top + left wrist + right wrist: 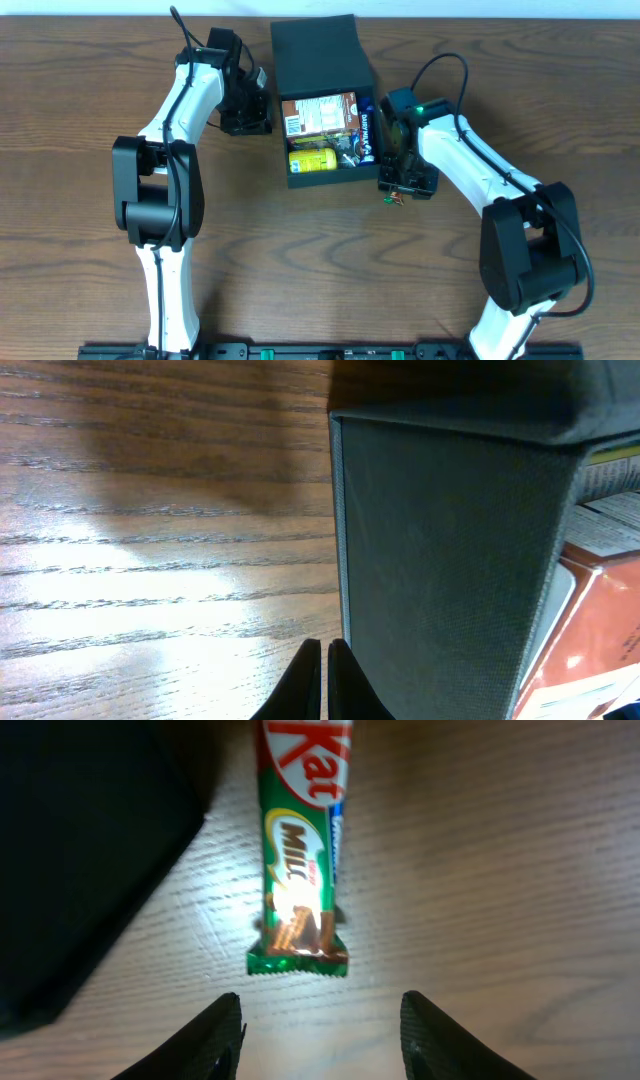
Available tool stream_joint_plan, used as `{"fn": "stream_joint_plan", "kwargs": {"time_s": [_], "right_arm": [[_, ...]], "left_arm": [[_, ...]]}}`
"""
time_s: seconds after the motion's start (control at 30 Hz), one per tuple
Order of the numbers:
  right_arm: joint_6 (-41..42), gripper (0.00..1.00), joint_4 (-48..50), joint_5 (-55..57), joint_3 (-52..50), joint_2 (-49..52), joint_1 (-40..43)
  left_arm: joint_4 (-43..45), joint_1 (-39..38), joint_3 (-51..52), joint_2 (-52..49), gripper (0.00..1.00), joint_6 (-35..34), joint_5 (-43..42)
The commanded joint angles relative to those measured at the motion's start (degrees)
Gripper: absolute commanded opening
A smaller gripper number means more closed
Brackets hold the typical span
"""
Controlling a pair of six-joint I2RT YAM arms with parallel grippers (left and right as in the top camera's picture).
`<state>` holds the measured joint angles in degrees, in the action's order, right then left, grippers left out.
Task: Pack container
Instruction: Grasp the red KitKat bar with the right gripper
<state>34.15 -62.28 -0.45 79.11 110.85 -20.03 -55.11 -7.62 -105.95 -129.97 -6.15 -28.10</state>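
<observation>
The container (318, 55) is a black square box at the back middle, its flap lid laid open behind it. Inside lie an orange-brown packet (322, 112), a yellow packet (312, 160) and a blue one (365, 130). My left gripper (325, 650) is shut and empty, right beside the container's left outer wall (440, 560). My right gripper (320, 1010) stands open over the table, to the right of the box. A green-and-red chocolate bar (300, 870) lies flat on the wood just ahead of its fingertips, not held.
The dark side of the box (90, 850) fills the left of the right wrist view. Bare brown wood (320, 270) lies in front of the box between both arm bases. A black cable (440, 70) loops above the right arm.
</observation>
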Motion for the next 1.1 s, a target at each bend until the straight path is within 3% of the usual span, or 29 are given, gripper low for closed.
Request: {"fn": "stream_joint_plan", "kwargs": {"time_s": [0.0,0.7,1.07], "right_arm": [[1.2,0.51,1.7,0.0,-1.2,-0.2,-0.3],[0.9,0.42,14.0,-0.2,-8.7,-0.2,-0.3],[-1.3,0.27,16.1,0.0,-9.6,-0.1,-0.3]], "left_arm": [[-0.2,-0.1,0.4,1.9,0.06,-0.2,0.2],[-0.4,-0.1,0.4,1.9,0.06,-0.2,0.2],[-0.3,-0.1,0.4,1.9,0.06,-0.2,0.2]]}}
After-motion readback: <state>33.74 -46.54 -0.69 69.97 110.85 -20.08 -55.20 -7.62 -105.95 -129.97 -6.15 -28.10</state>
